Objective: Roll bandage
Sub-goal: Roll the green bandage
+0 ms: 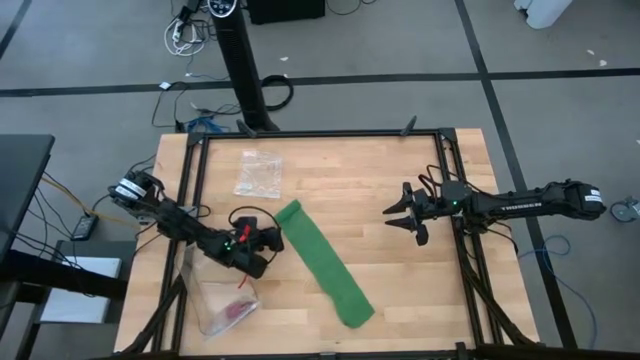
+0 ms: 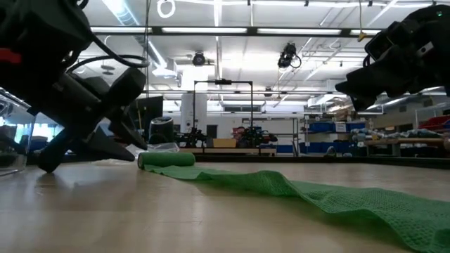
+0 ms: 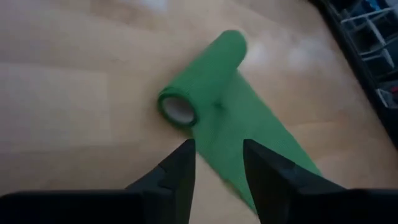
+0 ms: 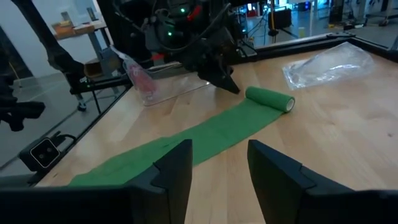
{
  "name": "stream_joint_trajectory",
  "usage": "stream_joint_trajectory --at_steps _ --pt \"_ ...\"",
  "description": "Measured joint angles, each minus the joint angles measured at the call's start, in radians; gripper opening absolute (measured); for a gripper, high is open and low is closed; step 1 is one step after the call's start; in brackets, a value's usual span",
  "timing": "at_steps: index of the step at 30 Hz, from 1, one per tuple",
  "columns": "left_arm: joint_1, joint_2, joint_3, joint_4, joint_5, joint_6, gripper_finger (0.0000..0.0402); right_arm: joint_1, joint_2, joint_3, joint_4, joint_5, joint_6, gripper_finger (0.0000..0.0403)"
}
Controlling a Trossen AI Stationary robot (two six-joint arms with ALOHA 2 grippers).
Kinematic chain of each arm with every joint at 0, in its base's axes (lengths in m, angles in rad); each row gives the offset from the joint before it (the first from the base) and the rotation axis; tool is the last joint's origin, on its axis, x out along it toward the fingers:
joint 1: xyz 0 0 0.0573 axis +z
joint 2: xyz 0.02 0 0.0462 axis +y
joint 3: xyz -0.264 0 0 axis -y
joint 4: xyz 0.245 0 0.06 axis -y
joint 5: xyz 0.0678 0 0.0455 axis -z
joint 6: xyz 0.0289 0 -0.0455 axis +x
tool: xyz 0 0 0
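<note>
**Mia:** Where is the bandage (image 1: 322, 261) lying?

**Sam:** It is lying flat on the wooden table (image 1: 350, 170), near the middle. It is a long green strip. One end is already curled into a little roll (image 4: 268, 99). The other end is lying loose and a bit crumpled near the table's front edge.

**Mia:** Which arm is sitting closer to the roll?

**Sam:** The left gripper (image 1: 266, 241). It is hanging just beside the rolled end. The right gripper (image 1: 408, 213) is waiting well apart, over by the other side of the table.

**Mia:** Is the left gripper holding anything?

**Sam:** No. Its two fingers (image 3: 180, 171) are standing a little apart with nothing between them. The right one is gaping too, and it is holding nothing.

**Mia:** Which way is the roll pointing?

**Sam:** The roll is lying across the strip, like a log. The left gripper is looking at one open end of it, where you can see the hole. The strip is running away from the roll on a slant.

**Mia:** So what matters for the next move?

**Sam:** I think the roll needs pushing along the strip, toward the loose end. The left gripper is sitting off to one side, so it probably needs to get behind the roll.
</note>
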Motion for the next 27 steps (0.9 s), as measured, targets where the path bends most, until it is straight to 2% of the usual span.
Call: stream_joint_trajectory --at_steps 6,12,18,23,27 --pt "0.009 0.001 0.046 0.062 -0.039 0.164 0.0143 0.000 0.000 0.000 0.020 0.000 0.000 0.0157" --pt "0.057 0.001 0.076 -0.048 -0.006 0.164 0.0143 0.000 0.000 0.000 0.027 0.000 0.000 0.0160" --pt "0.087 0.001 0.077 -0.067 0.049 0.165 0.0143 0.000 0.000 0.000 0.026 0.000 0.008 0.0160" --pt "0.088 0.001 0.105 -0.079 0.035 0.253 0.0143 0.000 0.000 0.000 0.026 0.000 0.008 0.0160" --pt "0.098 0.001 0.206 -0.263 0.059 0.296 0.0143 0.000 0.000 0.000 0.026 0.000 0.008 0.0160"
